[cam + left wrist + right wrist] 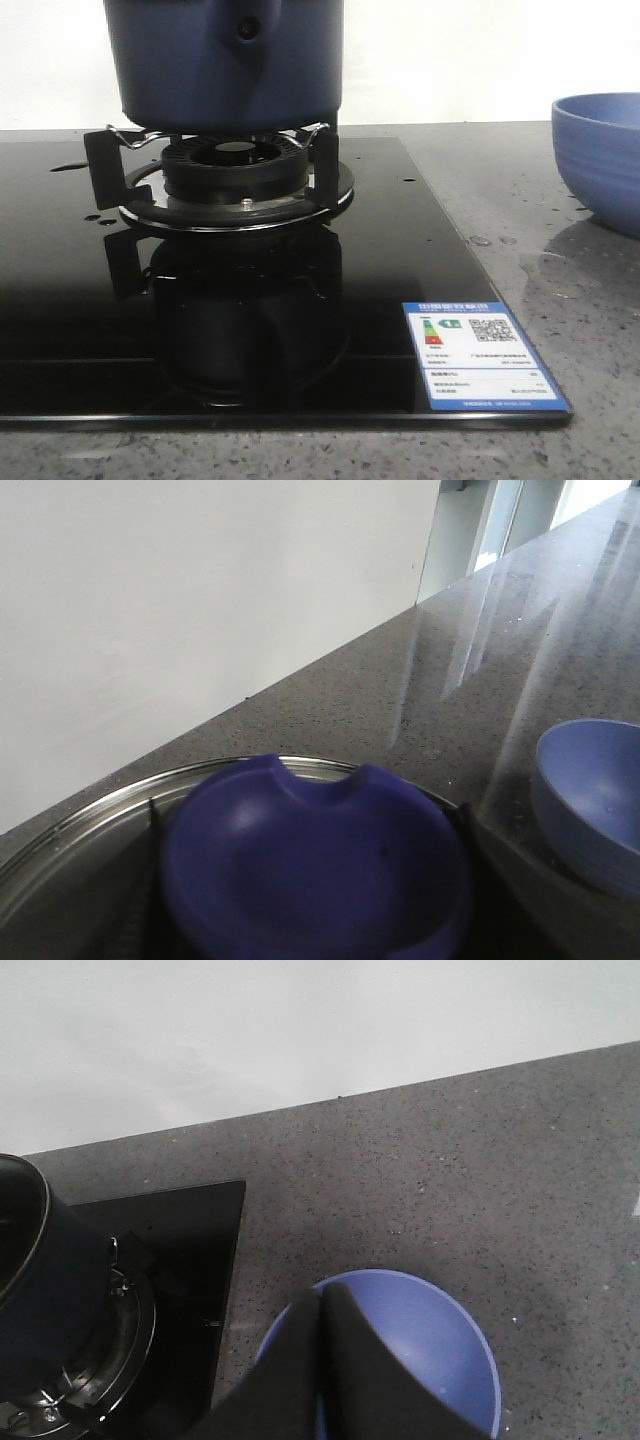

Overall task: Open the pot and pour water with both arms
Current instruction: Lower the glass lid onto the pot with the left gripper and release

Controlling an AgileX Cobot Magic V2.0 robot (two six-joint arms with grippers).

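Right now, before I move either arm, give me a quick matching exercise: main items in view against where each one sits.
Things:
1. pot
2. light blue bowl
3. energy label
4. water drops

Places:
A. near right corner of the black glass hob
B. on the burner's pan support
C. on the grey counter between hob and bowl
D. on the counter right of the hob

Pairs: 1-B, 2-D, 3-A, 4-C
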